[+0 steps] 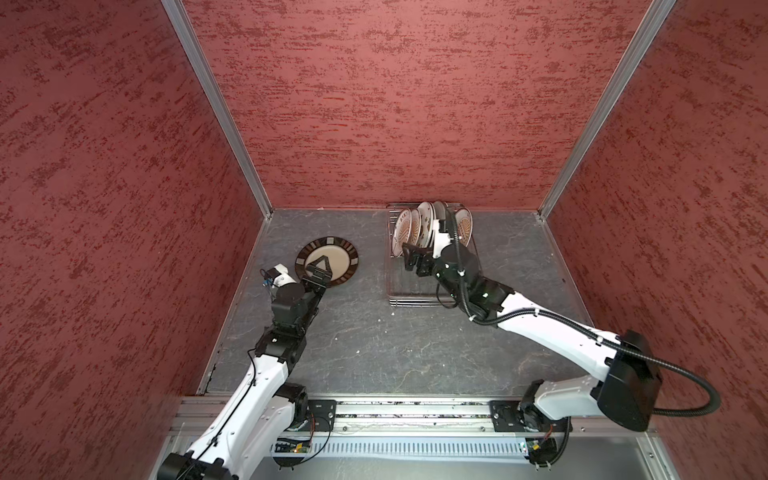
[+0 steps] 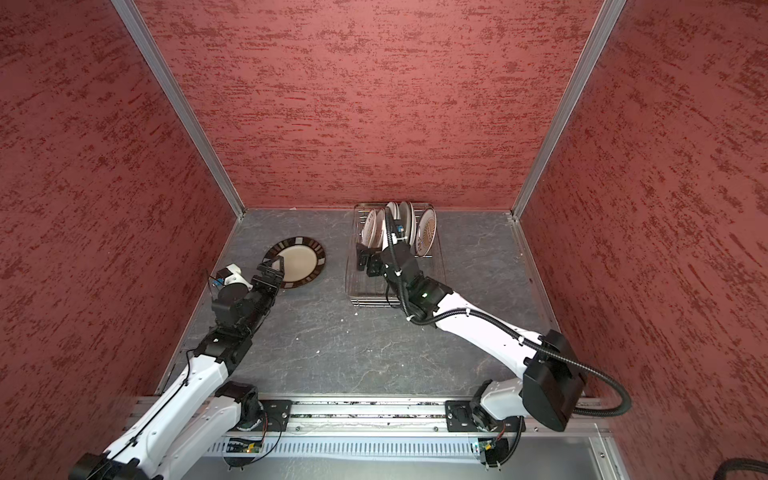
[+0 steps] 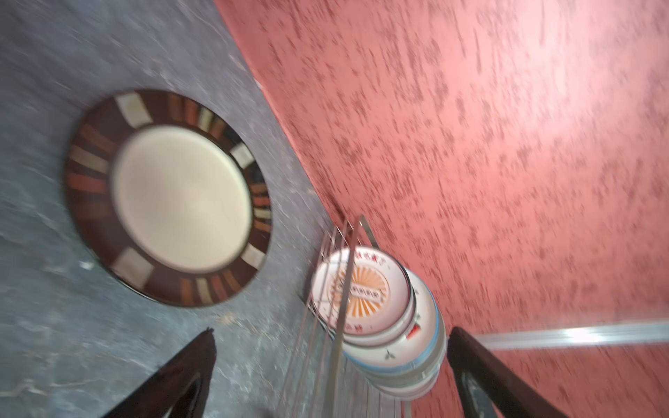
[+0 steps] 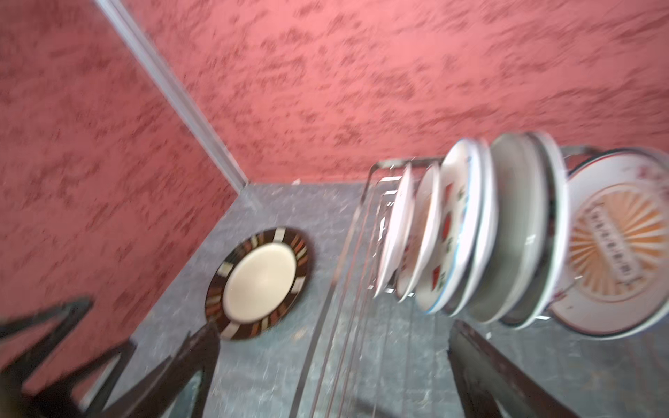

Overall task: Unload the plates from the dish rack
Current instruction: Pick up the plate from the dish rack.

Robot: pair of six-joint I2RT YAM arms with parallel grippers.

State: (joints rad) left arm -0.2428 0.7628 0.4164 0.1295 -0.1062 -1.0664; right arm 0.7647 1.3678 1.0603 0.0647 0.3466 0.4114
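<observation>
- Gray table (image 1: 374, 332) is walled in red.
- Left gripper (image 1: 321, 269) is spread wide — over the brown-rimmed plate (image 1: 338, 258).
- Right gripper (image 1: 409, 257) is spread wide at the dish rack (image 1: 415, 301).

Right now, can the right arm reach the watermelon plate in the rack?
Probably yes. The right gripper hangs open over the rack, bare at this end, the watermelon plate edge-on ahead; neighbouring plates stand close.

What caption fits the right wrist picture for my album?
Open right gripper faces round white plates standing in a silver wire dish rack; one brown-rimmed beige plate lies on the grey table.
</observation>
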